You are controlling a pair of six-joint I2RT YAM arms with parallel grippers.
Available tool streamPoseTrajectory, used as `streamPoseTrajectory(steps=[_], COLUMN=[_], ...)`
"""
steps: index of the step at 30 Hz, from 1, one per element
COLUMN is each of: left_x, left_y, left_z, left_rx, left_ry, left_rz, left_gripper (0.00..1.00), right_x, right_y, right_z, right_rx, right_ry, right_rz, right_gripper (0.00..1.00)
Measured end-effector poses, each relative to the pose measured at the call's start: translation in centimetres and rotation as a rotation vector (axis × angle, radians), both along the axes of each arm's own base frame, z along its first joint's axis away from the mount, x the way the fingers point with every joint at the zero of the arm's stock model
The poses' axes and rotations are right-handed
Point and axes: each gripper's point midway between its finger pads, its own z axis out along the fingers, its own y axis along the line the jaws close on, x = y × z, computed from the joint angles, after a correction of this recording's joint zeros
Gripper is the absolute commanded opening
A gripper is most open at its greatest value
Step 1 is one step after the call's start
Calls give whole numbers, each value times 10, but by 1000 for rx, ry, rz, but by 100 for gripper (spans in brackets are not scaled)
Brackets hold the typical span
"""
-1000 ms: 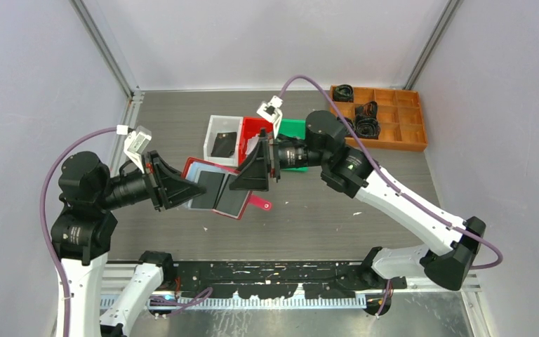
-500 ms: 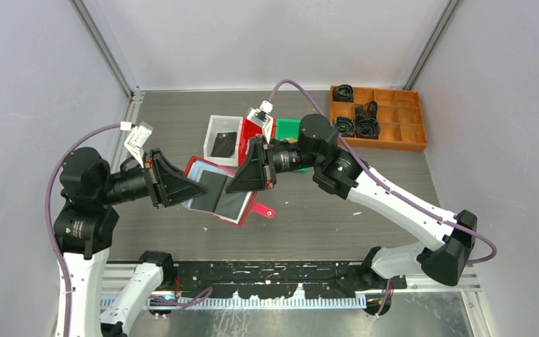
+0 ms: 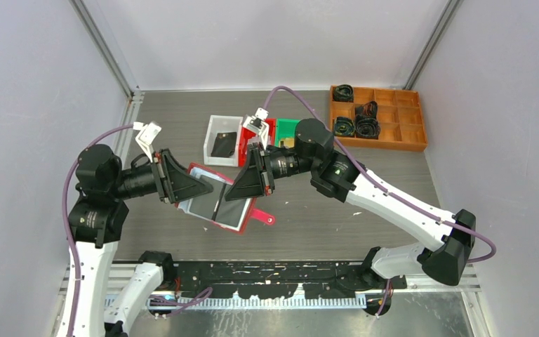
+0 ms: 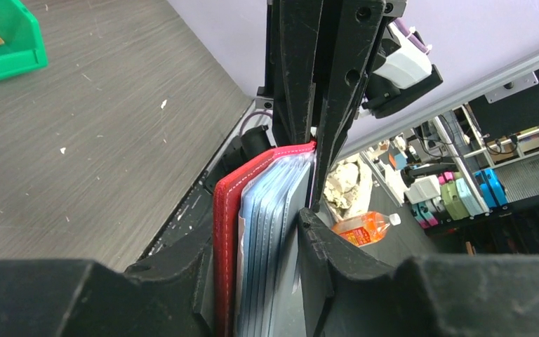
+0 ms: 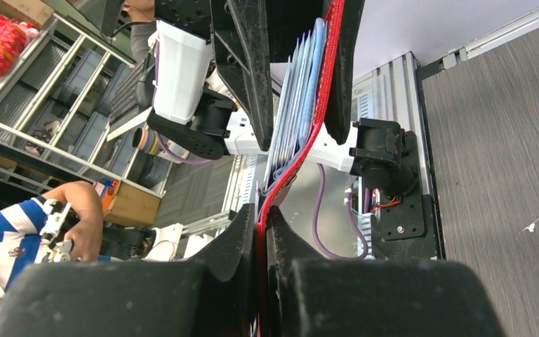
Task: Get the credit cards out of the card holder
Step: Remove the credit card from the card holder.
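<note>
**Holder between both arms**

The card holder (image 3: 214,205) hung open between the arms, apparently off the table (image 3: 323,210). The left gripper (image 3: 195,188) was open around cover plus sleeves (image 4: 270,232), and the right gripper (image 3: 237,191) was closed on the red cover edge. Probably light and floppy, sleeves slick. The credit cards (image 3: 235,209) are probably stiff; take one by an edge.

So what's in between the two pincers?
The open red card holder, seen in the top view. The left pincer is open around one side of it and the right pincer grips the other.
</note>
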Motion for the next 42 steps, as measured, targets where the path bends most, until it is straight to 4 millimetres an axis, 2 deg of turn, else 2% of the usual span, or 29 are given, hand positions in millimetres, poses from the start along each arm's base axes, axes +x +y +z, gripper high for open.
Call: streamPoseTrajectory(steps=[10, 12, 14, 16, 19, 25, 28, 31, 33, 36, 38, 40, 42], left_x=[-12, -13, -16, -18, -22, -24, -22, -17, -12, 1, 12, 22, 30], left_y=[-2, -3, -3, -4, -4, -5, -4, -3, -1, 5, 11, 17, 22], left_z=[-16, -16, -13, -6, 2, 5, 7, 7, 4, -4, -12, -22, -30], left_rx=[-28, -36, -49, -66, -81, -83, -70, -41, -13, 44, 90, 133, 166], left_ry=[102, 121, 128, 127, 98, 87, 65, 21, -10, -46, -57, -48, -34], left_rz=[-53, -62, -76, -94, -115, -127, -116, -73, -32, 60, 131, 195, 242], left_gripper=[44, 38, 24, 15, 8, 4, 2, 2, 1, 2, 2, 2, 2], right_x=[-1, -1, -2, -3, -4, -3, 2, 16, 35, 66, 77, 75, 66], right_y=[0, -1, -4, -7, -9, -13, -18, -22, -27, -44, -59, -70, -71], right_z=[-1, -1, 2, 4, 5, 3, 1, -5, -5, 4, 16, 35, 53], right_rx=[-2, 0, 7, 13, 17, 5, -12, -54, -86, -100, -81, -31, 33], right_ry=[-4, -17, -31, -48, -63, -92, -101, -93, -84, -86, -95, -94, -69], right_rz=[3, 1, -1, -5, -9, -34, -62, -130, -218, -388, -480, -530, -517], right_gripper=[1, 1, 1, 1, 3, 61, 70, 68, 63, 61, 60, 60, 62])
